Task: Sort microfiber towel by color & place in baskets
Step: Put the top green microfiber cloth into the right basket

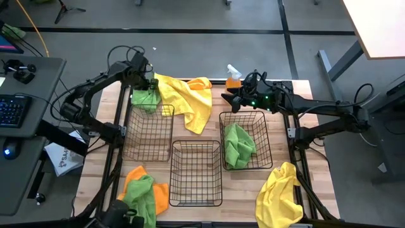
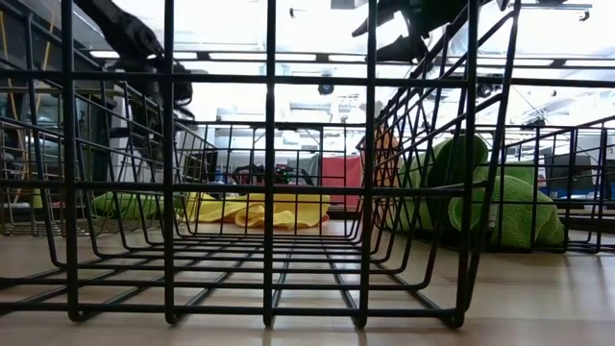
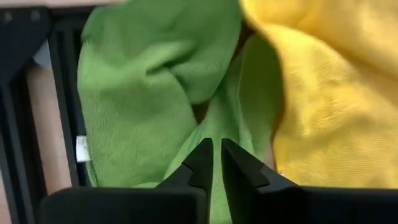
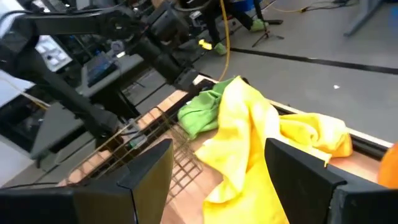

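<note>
Fingers of the left gripper (image 3: 217,163) are empty above the green towel (image 1: 145,99) at upper left of the high view, far from the right gripper (image 1: 231,100), spread empty.

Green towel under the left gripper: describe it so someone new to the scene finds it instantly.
Start at the left basket of the three. At its far rim lies a lime green towel, with the left gripper empty above it. A big yellow towel lies against it on the right. The other green towels differ: one sits inside the right basket, one lies on an orange towel.
</note>
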You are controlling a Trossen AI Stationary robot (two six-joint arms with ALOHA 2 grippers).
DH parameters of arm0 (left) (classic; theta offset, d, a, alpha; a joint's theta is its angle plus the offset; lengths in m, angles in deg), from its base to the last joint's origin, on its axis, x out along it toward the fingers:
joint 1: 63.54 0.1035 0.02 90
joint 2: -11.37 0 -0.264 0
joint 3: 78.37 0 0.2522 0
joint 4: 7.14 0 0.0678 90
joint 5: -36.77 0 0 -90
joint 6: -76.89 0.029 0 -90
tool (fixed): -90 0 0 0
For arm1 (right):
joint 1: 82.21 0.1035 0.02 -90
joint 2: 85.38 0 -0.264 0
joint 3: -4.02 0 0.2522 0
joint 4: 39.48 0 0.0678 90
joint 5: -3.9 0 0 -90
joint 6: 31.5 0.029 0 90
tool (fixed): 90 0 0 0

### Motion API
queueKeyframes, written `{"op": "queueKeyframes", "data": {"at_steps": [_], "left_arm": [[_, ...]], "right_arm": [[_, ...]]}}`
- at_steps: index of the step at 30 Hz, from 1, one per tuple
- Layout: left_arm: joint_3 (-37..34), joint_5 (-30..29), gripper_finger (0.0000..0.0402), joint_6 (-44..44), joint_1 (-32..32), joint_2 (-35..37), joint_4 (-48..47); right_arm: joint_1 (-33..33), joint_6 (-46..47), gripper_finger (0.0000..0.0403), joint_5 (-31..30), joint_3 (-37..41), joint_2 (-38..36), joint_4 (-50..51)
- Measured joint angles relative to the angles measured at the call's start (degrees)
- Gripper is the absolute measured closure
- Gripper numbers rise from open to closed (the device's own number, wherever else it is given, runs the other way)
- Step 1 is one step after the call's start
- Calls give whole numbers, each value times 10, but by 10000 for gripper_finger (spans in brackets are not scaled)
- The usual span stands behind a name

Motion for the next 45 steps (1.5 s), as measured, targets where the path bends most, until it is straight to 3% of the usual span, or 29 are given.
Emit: {"op": "queueKeyframes", "data": {"at_steps": [12,21,28,39,45], "left_arm": [[-51,2,275,-6,-3,2,64],[-50,-10,203,-24,-8,-67,61],[-25,-29,192,-49,-13,-103,45],[-15,-1,192,-40,-36,-114,4],[-20,-58,192,-45,-74,-114,12]], "right_arm": [[0,-7,153,-15,0,8,2],[0,-6,153,-14,0,8,4],[0,-5,153,-11,0,8,4],[0,-6,153,-11,0,8,4],[0,-7,153,-11,0,8,4]]}}
